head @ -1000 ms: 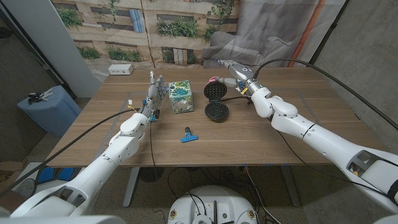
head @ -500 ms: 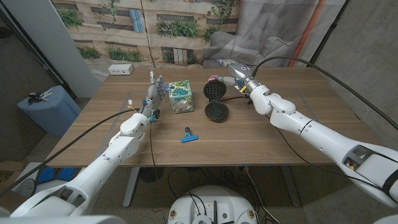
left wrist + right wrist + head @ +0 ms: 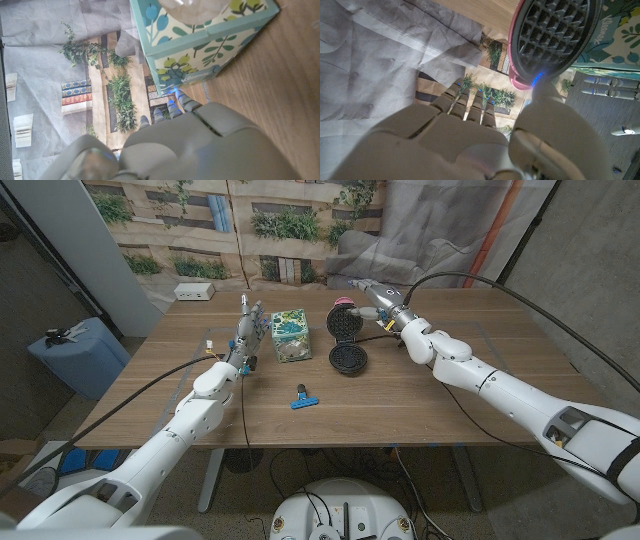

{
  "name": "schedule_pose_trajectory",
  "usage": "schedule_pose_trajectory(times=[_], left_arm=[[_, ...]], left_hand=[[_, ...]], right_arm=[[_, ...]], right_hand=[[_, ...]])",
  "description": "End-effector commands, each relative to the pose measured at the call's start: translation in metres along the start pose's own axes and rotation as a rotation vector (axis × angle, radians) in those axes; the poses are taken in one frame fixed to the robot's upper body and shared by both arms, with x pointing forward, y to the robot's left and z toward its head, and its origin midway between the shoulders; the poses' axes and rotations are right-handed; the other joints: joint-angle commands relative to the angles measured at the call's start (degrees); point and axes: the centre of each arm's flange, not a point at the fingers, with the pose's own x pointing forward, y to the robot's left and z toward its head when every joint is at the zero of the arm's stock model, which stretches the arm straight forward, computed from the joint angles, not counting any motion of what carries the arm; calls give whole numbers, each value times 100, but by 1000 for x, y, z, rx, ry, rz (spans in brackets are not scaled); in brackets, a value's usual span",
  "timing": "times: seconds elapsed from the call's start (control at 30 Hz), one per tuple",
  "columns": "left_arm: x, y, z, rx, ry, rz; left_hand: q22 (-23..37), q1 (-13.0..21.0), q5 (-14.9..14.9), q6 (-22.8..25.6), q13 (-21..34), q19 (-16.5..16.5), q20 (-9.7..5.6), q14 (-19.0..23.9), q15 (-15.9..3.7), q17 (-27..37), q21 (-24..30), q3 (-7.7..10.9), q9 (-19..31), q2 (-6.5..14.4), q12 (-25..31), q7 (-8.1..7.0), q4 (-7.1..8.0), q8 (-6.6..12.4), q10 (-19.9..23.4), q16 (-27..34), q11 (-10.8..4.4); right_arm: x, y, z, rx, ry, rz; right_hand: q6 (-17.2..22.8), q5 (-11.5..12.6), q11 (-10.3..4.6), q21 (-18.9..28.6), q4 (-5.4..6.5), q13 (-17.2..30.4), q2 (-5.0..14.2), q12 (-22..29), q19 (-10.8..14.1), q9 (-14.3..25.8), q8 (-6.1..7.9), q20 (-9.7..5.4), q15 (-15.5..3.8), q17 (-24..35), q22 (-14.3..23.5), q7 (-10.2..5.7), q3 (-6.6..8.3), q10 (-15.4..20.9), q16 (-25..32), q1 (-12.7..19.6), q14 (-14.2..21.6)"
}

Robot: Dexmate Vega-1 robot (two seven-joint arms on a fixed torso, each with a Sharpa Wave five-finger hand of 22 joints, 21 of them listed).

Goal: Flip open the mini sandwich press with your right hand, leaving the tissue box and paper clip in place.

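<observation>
Head view: mini sandwich press (image 3: 347,340) mid-table, lid upright, right hand (image 3: 372,300) touching its rim, grip unclear. Left hand (image 3: 246,330) empty beside tissue box (image 3: 290,335). Risk: lid drops back if released early.

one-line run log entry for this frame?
press lid: raised | right hand: touching lid edge | left hand: idle by tissue box | paper clip: in place

Legible writing in the right wrist view only.
The tissue box (image 3: 291,336) carries a leaf-and-fruit print; a small dark label near its bottom edge in the left wrist view (image 3: 197,77) is too blurred to read, and a few letters on the box's edge in the right wrist view read 'Kleenex'.
</observation>
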Motion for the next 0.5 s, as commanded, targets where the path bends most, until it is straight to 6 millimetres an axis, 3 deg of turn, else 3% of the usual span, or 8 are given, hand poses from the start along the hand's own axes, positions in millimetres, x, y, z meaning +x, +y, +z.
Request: schedule_pose_trajectory(times=[0.03, 0.5], left_arm=[[0, 0, 0, 0, -1, 0], [0, 0, 0, 0, -1, 0]], left_hand=[[16, -2, 27, -196, 14, 18, -15, -40, -211, 19, 35, -45, 26, 297, 38, -46, 4, 28, -31, 17, 4], [16, -3, 26, -195, 14, 20, -19, -39, -206, 19, 36, -45, 26, 298, 36, -47, 5, 29, -35, 18, 3]], right_arm=[[1, 1, -7, 5, 11, -13], [-18, -11, -9, 105, 24, -26]], right_hand=[[42, 33, -7, -2, 11, 11, 1, -12, 57, 9, 0, 27, 18, 32, 12, 8, 0, 41, 1, 34, 46], [31, 33, -8, -10, 10, 12, 19, -21, 39, 9, -17, 28, 25, 35, 12, 0, -10, 25, -8, 2, 26]])
